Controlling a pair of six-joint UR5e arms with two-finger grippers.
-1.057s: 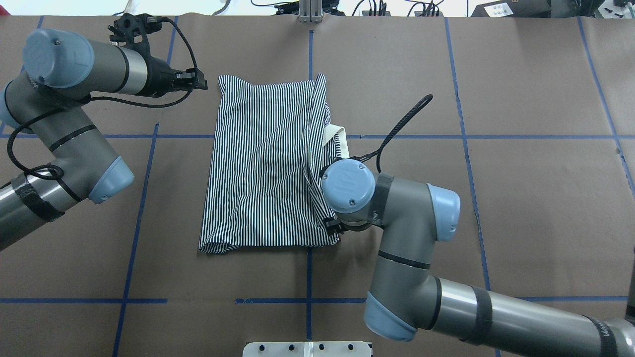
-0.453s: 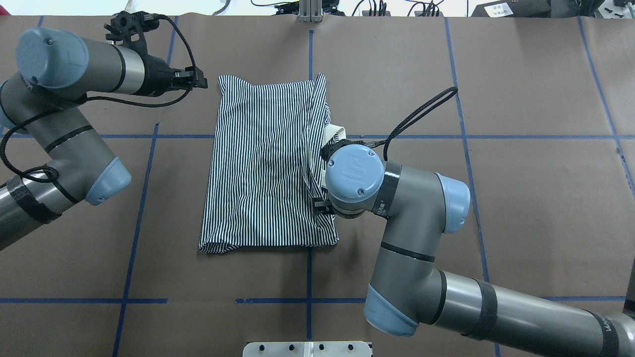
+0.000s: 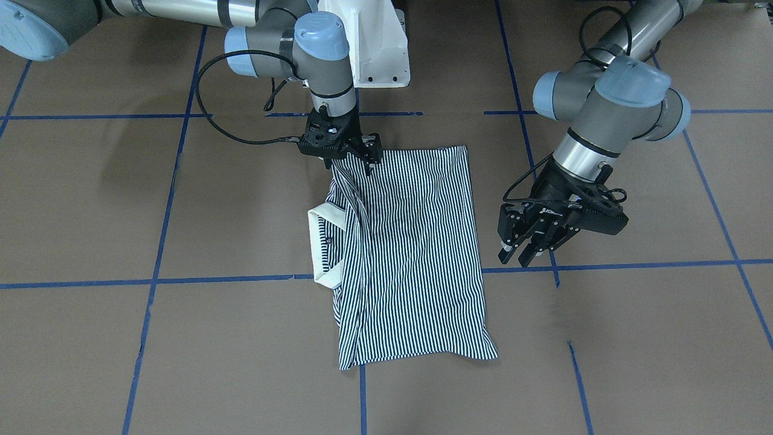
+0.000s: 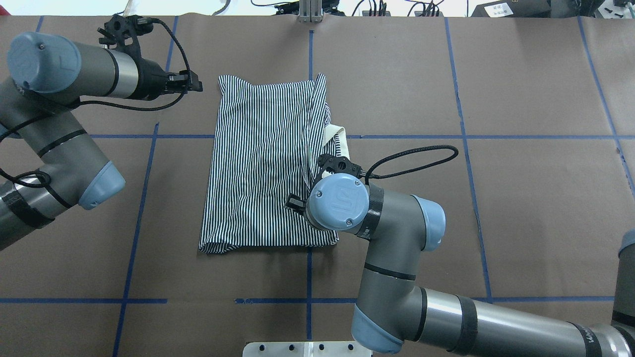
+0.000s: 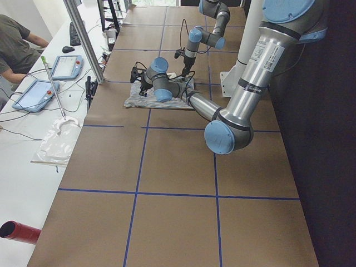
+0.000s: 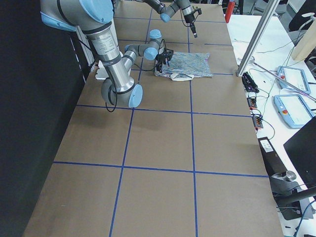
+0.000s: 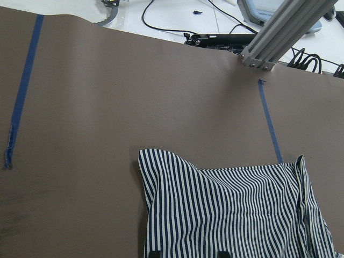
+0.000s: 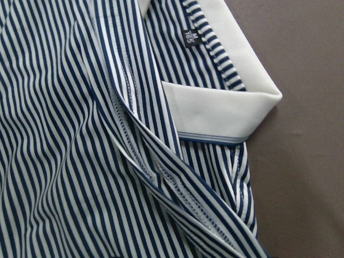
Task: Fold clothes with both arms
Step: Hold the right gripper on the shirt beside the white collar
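The striped polo shirt (image 4: 263, 163) lies folded in a long rectangle on the brown table, its white collar (image 4: 337, 136) sticking out on the right edge. In the front-facing view, my right gripper (image 3: 349, 162) points straight down at the shirt's (image 3: 416, 254) corner nearest the robot, jaws apart, fingertips at the cloth. The right wrist view is filled by striped folds and the collar (image 8: 215, 102). My left gripper (image 4: 196, 84) hovers open beside the shirt's far left corner, apart from it, holding nothing (image 3: 519, 257). That corner (image 7: 226, 209) shows in the left wrist view.
Blue tape lines grid the brown table cover. The white pedestal base (image 3: 377, 48) stands at the robot's side. An aluminium post (image 4: 310, 10) and cables line the far edge. In the left side view, a person (image 5: 16, 44), tablets and a red cylinder (image 5: 19, 231) sit beyond it.
My right wrist has moved left from the shirt's near right corner to over the cloth. The left gripper has barely moved. The shirt lies unchanged.
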